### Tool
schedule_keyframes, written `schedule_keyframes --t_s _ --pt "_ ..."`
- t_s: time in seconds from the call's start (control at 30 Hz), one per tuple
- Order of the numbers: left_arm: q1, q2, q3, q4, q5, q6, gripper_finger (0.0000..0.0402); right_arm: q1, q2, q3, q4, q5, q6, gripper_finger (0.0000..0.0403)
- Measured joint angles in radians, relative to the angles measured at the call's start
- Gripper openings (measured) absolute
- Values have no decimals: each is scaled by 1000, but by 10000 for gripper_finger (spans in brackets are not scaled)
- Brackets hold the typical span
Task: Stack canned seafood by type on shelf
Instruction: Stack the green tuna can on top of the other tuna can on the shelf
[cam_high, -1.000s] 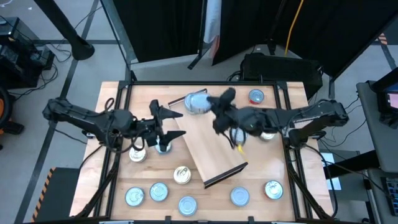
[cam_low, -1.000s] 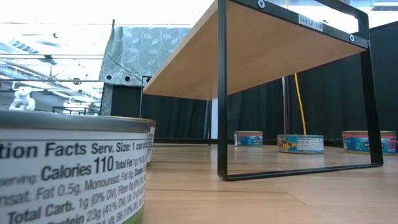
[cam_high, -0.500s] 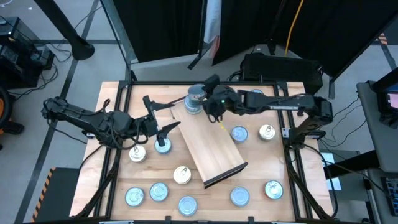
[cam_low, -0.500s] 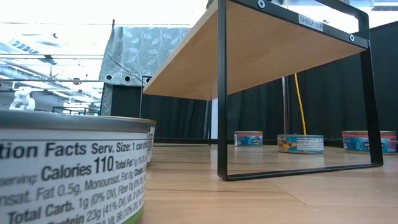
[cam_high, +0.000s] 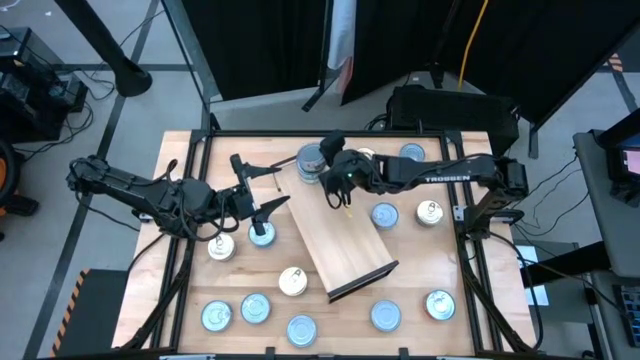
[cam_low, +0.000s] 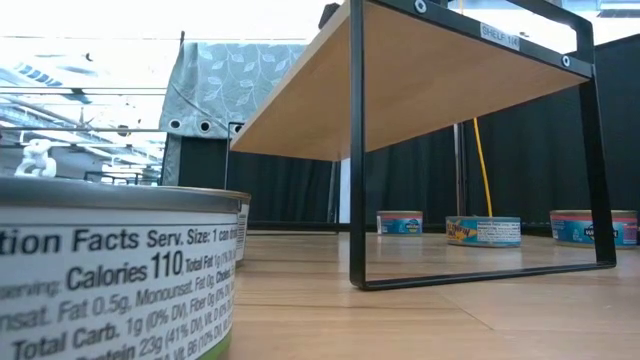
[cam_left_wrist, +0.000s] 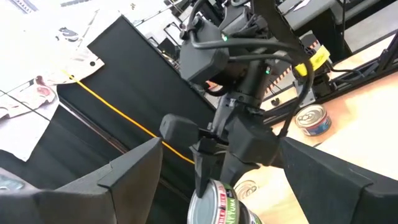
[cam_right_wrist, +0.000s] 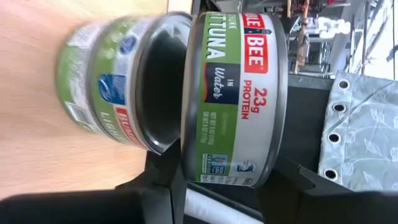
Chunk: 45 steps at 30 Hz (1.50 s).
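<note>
**Over shelf's far end: right claw gripping tin**

Right gripper (cam_high: 330, 172) is clamping a green-labelled round tuna tin (cam_right_wrist: 233, 99), hovering just above two stacked tins on the light-wood, dark-rimmed shelf (cam_high: 340, 240). Left gripper (cam_high: 262, 200) is waiting, fingers spread, above a blue-topped tin (cam_high: 261, 234).

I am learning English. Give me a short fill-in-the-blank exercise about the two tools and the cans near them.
1. The right tool grips a tuna can whose label reads "in ____".
2. Just below it, a stack of two cans rests on the raised wooden ____, not on the table.
3. The left tool is ____ and holds nothing.

Missing words: Water; shelf; open.
</note>
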Motion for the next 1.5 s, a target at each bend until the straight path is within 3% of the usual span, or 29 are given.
schedule_keyframes --t_s 0.57,0.93,1.27,1.5 --pt "0 0 0 0 -1 -1 321 9 0 -3 2 -7 71 222" --pt "33 1 0 -4 8 -52 321 -28 -10 -1 -11 -149 175 233" --pt "143 1 0 -37 200 -179 322 -38 -44 0 -31 -183 183 233" --pt "230 1 -1 -95 288 -250 322 -38 -44 0 -31 -122 140 233"
